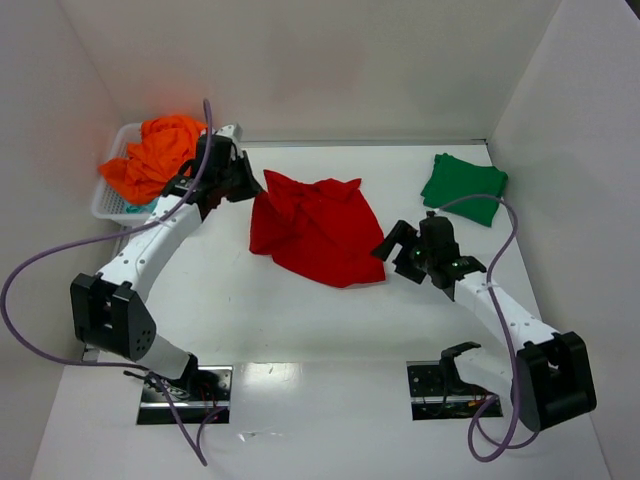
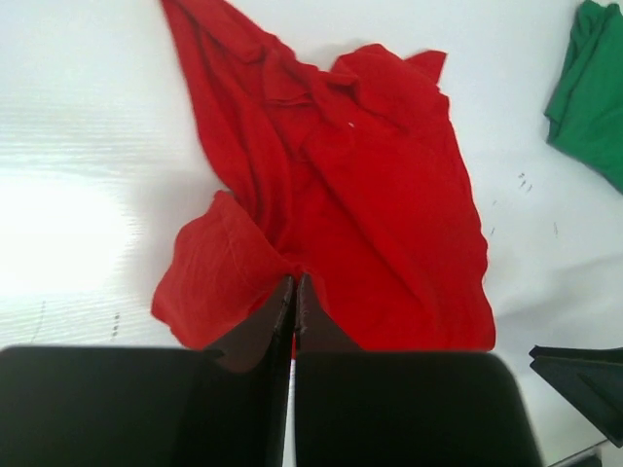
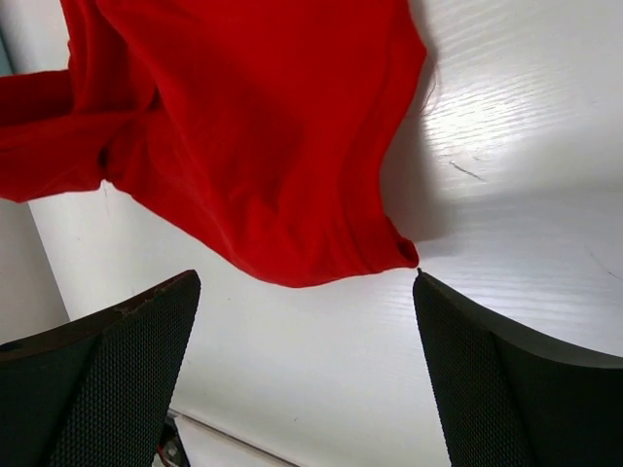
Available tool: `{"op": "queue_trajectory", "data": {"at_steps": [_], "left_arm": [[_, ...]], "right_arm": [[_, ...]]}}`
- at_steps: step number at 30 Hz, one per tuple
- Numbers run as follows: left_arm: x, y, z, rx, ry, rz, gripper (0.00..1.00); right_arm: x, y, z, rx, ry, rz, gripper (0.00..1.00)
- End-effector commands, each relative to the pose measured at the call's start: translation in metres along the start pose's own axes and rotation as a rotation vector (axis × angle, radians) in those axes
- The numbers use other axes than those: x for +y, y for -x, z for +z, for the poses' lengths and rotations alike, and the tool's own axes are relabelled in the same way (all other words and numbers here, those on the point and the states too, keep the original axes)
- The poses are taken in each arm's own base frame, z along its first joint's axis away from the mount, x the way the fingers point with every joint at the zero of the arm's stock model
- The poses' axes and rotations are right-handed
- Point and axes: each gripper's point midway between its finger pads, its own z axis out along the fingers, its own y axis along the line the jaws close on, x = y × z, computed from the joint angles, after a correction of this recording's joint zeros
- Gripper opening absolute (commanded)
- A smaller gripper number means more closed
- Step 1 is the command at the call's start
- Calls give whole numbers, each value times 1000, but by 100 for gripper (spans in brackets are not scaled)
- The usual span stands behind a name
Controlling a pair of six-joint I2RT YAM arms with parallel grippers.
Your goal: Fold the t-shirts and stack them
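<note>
A large red t-shirt (image 1: pixel 315 228) lies crumpled in the middle of the table. My left gripper (image 1: pixel 248 186) is at its upper left corner, and in the left wrist view the fingers (image 2: pixel 295 284) are shut on a fold of the red cloth (image 2: pixel 360 185). My right gripper (image 1: pixel 396 246) stands open at the shirt's lower right edge. In the right wrist view its gripper (image 3: pixel 304 282) has the red hem (image 3: pixel 321 263) just ahead of the wide gap, with neither finger touching it. A dark green t-shirt (image 1: pixel 464 187) lies folded at the back right. An orange t-shirt (image 1: pixel 155 157) is heaped in the basket, with a bit of pale teal cloth (image 1: pixel 131 208) under it.
The white lattice basket (image 1: pixel 106 200) stands at the back left against the side wall. White walls close in the table on the left, back and right. The green shirt (image 2: pixel 589 88) shows at the right edge of the left wrist view.
</note>
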Motion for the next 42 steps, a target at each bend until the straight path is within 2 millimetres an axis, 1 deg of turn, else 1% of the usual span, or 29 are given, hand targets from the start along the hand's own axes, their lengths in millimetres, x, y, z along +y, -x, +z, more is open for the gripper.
{"op": "queue_trajectory", "data": {"at_steps": [1,4,5,7,8,9,10,11,12,13,15,16,17,20,22,23,25,28,29,31,33,34,35,37,38,39,40,41,42], "left_arm": [[8,22,-24,-75,-24,-24,0],[22,27,-32,-89,-4,-45,0],[24,28,-37,-100,0,-50,0],[27,30,-41,-110,3,-54,0],[37,33,-46,-125,20,-67,0],[38,37,-51,-140,22,-70,0],[47,37,-50,-141,40,-82,0],[46,35,-52,-138,31,-81,0],[52,40,-57,-156,41,-90,0],[55,37,-55,-146,43,-96,0],[58,41,-60,-161,47,-101,0],[62,39,-61,-159,48,-107,0],[60,38,-62,-155,40,-107,0],[66,35,-63,-146,33,-120,0],[71,40,-64,-158,34,-129,0],[69,39,-64,-153,22,-128,0],[74,37,-63,-149,32,-135,0],[74,33,-62,-137,27,-137,0],[77,34,-63,-138,27,-142,0],[75,33,-63,-135,18,-142,0],[78,42,-70,-161,18,-137,0],[77,43,-72,-161,18,-137,0],[79,47,-76,-176,23,-140,0],[76,56,-85,-200,12,-137,0],[73,61,-90,-217,7,-121,0],[72,62,-92,-217,7,-121,0],[69,67,-96,-226,3,-118,0],[68,68,-99,-234,0,-115,0],[66,71,-101,-243,-3,-112,0]], "right_arm": [[14,-7,11,5,41,-12,95],[19,-12,19,3,16,-47,95],[16,-18,21,23,2,-51,95],[13,-17,27,28,-20,-59,95],[12,-19,29,31,-30,-65,95],[8,-22,32,44,-45,-64,95],[9,-20,34,32,-54,-82,95],[5,-23,36,44,-69,-81,95],[5,-21,39,42,-79,-91,95],[3,-19,39,32,-87,-91,95],[3,-17,41,27,-94,-104,95],[-2,-17,42,26,-119,-104,95],[0,-13,42,13,-117,-114,95],[4,-11,47,3,-110,-130,89],[5,-14,51,22,-99,-129,85],[8,-14,55,28,-92,-129,79],[12,-20,60,51,-79,-135,72],[21,-25,69,66,-65,-145,52],[21,-25,73,67,-68,-135,33],[20,-21,75,54,-91,-126,13],[21,-6,73,4,-142,-119,0],[25,4,69,-24,-155,-134,0],[42,33,62,-98,-145,-138,0],[55,68,45,-154,-137,-150,0],[73,112,28,-234,-95,-125,0],[83,129,20,-254,-67,-125,0],[108,161,-4,-323,-20,-148,0],[109,185,-17,-375,-21,-138,0],[118,200,-30,-404,-3,-144,0]]}}
